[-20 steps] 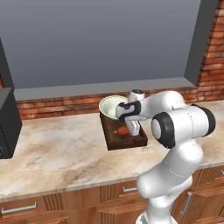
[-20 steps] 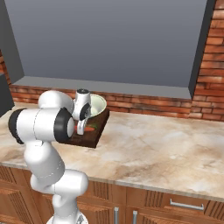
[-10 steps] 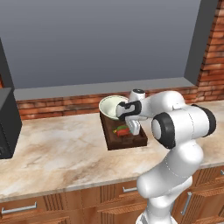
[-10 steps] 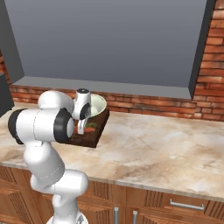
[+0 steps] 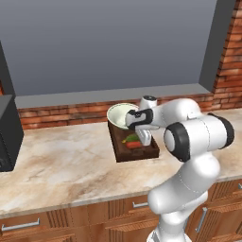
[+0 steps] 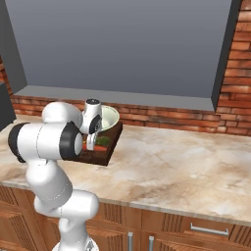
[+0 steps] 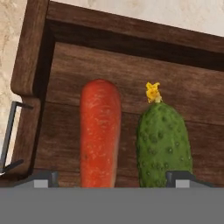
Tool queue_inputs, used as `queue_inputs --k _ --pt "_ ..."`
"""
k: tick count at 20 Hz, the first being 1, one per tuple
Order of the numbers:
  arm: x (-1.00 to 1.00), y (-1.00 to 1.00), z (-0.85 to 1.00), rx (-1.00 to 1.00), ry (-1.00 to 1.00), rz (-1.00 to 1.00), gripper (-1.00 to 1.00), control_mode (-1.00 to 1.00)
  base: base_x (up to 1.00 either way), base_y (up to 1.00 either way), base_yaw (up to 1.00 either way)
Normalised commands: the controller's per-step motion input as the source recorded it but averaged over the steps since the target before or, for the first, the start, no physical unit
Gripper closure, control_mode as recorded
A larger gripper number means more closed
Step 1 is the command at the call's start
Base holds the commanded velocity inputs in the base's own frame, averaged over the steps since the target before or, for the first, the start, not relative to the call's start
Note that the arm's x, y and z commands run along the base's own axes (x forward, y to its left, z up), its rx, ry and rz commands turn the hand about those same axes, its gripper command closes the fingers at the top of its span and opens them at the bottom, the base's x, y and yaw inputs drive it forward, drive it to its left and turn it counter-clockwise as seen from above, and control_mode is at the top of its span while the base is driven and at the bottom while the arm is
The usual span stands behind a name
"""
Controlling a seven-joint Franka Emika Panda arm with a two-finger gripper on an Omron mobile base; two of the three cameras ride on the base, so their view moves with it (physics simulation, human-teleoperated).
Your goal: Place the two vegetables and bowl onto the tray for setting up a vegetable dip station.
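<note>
**Ana:** Since both vegetables lie on the tray [image 7: 131, 61], how much is left, would you say?

**Ben:** Very little, I judge. The carrot [image 7: 100, 133] and the cucumber [image 7: 165, 142] rest side by side on the tray's wooden floor, just apart, near one raised edge. The bowl [image 5: 121, 115] sits at the tray's far end, toward the brick wall [image 5: 71, 113].

**Ana:** Is the bowl fully on the tray?

**Ben:** It looks so from the left base camera, though its base is too small to tell for certain.

**Ana:** And the pincer [image 7: 113, 178]?

**Ben:** Its tips stand wide apart, one beyond the carrot, the other at the cucumber's outer side, clamped on nothing. It hangs just above the tray.

**Ana:** So what remains?

**Ben:** Probably only lifting the arm [image 6: 54, 142] clear of the tray and off the marble surface [image 6: 186, 162].
</note>
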Motion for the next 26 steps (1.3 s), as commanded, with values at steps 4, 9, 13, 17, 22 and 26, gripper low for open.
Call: queue_inputs --k 4,9,13,17,22,26 --pt "-0.45 0.0 0.0 0.0 -0.1 0.0 -1.0 -1.0 0.0 0.0 0.0" --pt "-0.55 -0.02 0.1 0.0 -0.11 0.0 -1.0 -1.0 0.0 0.0 0.0" --pt "-0.51 -0.1 0.34 0.0 -0.04 0.0 -1.0 -1.0 0.0 0.0 0.0" --pt "-0.38 -0.11 0.46 0.0 0.0 0.0 -1.0 -1.0 0.0 0.0 0.0" --pt "-0.46 -0.11 0.39 0.0 0.0 0.0 -1.0 -1.0 0.0 0.0 0.0" --pt "-0.5 -0.09 0.36 0.0 0.0 0.0 -1.0 -1.0 0.0 0.0 0.0"
